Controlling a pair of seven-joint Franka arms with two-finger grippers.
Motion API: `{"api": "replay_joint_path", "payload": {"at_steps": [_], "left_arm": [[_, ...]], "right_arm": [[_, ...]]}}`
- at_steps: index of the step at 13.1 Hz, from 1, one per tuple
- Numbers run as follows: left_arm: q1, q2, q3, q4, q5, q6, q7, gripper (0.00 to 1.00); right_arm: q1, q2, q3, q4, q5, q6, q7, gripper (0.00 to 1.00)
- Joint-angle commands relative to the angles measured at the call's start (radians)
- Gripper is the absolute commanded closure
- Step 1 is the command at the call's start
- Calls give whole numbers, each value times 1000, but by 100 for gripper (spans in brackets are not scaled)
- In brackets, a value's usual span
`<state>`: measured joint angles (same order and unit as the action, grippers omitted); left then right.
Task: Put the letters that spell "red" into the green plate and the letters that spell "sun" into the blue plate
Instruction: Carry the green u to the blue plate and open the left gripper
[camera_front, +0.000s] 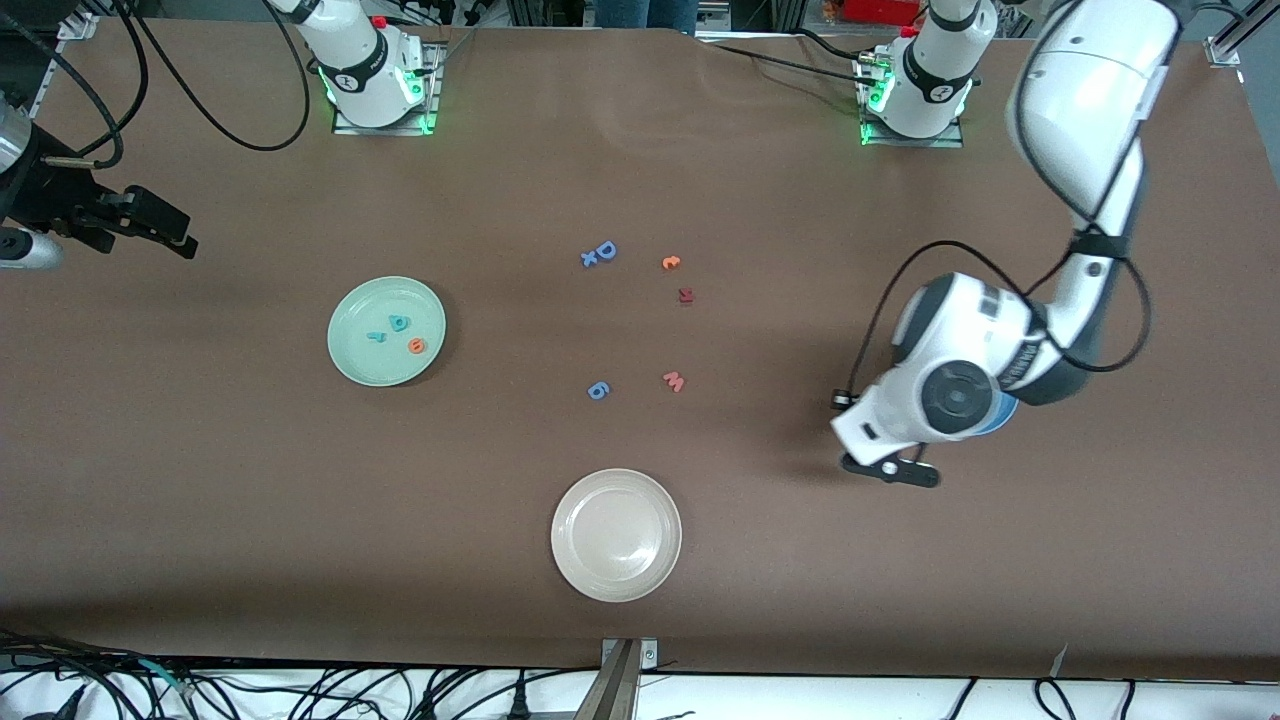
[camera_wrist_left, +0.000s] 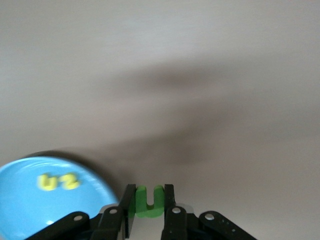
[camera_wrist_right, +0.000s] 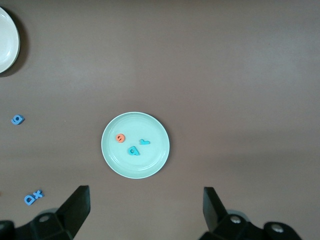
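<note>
The green plate (camera_front: 358, 352) (camera_wrist_right: 152, 161) lies toward the right arm's end of the table. In it rest the teal r (camera_front: 376, 337), the teal d (camera_front: 399, 322) and the orange e (camera_front: 416, 346). My left gripper (camera_wrist_left: 149, 202) (camera_front: 892, 470) is shut on the green n (camera_wrist_left: 149, 200), low over bare table just beside the blue plate (camera_wrist_left: 25, 215). That plate holds the yellow u (camera_wrist_left: 47, 182) and the yellow s (camera_wrist_left: 70, 181); in the front view the left arm covers nearly all of it. My right gripper (camera_wrist_right: 146, 210) (camera_front: 163, 231) waits open and empty, high over its end of the table.
An off-white plate (camera_front: 575, 560) lies near the front edge. Loose letters sit mid-table: a blue D with an x (camera_front: 600, 252), an orange letter (camera_front: 671, 263), a dark red one (camera_front: 685, 295), a pink w (camera_front: 674, 381) and a blue piece (camera_front: 598, 390).
</note>
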<state>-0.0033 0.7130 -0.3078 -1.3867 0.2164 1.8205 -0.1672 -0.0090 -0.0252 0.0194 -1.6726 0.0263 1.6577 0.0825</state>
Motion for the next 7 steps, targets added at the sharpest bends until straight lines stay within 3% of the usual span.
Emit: {"api": "replay_joint_path", "payload": {"at_steps": [1,7], "left_arm": [[83,-26,-10,-11,-23,-59,101,81],[148,6,2,-63,41,-135,218,81]], "right_arm": [[-5,-1,7,17,-14,-21,6,0],[-5,-1,7,17,-14,-21,6,0]]}}
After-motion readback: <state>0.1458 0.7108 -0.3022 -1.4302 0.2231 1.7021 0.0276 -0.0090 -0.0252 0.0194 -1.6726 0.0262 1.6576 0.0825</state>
